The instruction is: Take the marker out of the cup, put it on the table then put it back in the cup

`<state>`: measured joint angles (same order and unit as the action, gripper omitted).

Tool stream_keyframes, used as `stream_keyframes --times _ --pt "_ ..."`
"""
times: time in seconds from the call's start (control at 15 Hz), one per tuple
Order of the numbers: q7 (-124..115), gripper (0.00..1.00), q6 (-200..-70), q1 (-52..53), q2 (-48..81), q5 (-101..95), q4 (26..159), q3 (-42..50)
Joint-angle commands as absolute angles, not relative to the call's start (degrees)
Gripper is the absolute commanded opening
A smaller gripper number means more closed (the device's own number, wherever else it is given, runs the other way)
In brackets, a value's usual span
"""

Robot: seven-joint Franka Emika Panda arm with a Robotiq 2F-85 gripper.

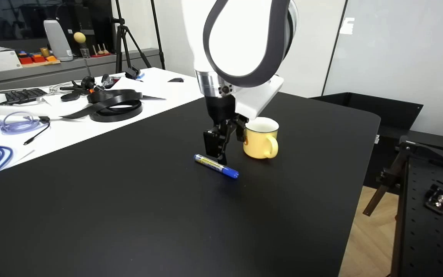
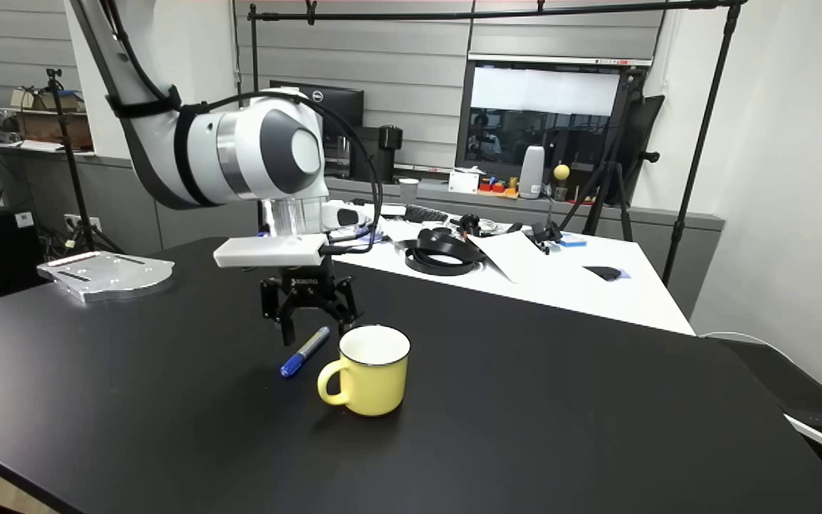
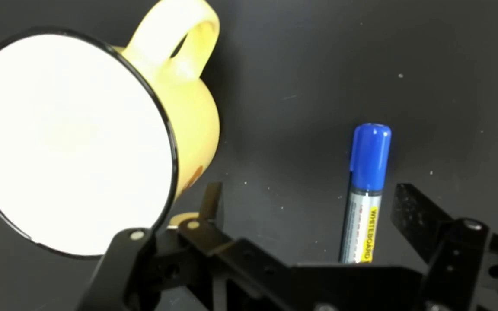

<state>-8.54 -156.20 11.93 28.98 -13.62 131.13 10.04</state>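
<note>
The marker lies flat on the black table (image 1: 129, 215), with a blue cap and a silver and yellow body; it shows in both exterior views (image 1: 216, 166) (image 2: 305, 353) and in the wrist view (image 3: 365, 198). The yellow cup (image 1: 258, 142) stands upright beside it, its handle away from my gripper; it also shows in the other views (image 2: 375, 382) (image 3: 195, 121). My gripper (image 3: 309, 194) is open and points down, low over the table. In the wrist view the marker lies between the fingers, nearer the right one. The left finger is close to the cup; contact cannot be told. The marker's rear end is hidden there.
A white table (image 1: 160, 86) with cables and a coiled black strap (image 1: 117, 109) adjoins the black table. A silver metal plate (image 2: 111, 275) lies on the black table's far left in an exterior view. A black perforated bench (image 1: 437, 223) stands beyond the table's edge.
</note>
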Motion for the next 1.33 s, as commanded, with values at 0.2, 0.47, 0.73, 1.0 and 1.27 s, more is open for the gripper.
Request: stream_keyframes --times 0.2,0.47,0.73,1.0,1.27 --pt "-6.2 1.00 -153.1 9.0 27.2 -11.7 132.5 6.1" --pt "-5.3 1.00 -153.0 8.2 28.9 -10.8 131.4 4.4" --pt "-5.1 1.00 -153.5 8.1 29.7 -11.3 130.4 4.4" --pt "-3.6 1.00 -155.8 7.1 31.0 -9.4 129.1 2.5" --pt "-3.4 0.75 -157.5 6.6 32.1 -8.2 127.8 1.3"
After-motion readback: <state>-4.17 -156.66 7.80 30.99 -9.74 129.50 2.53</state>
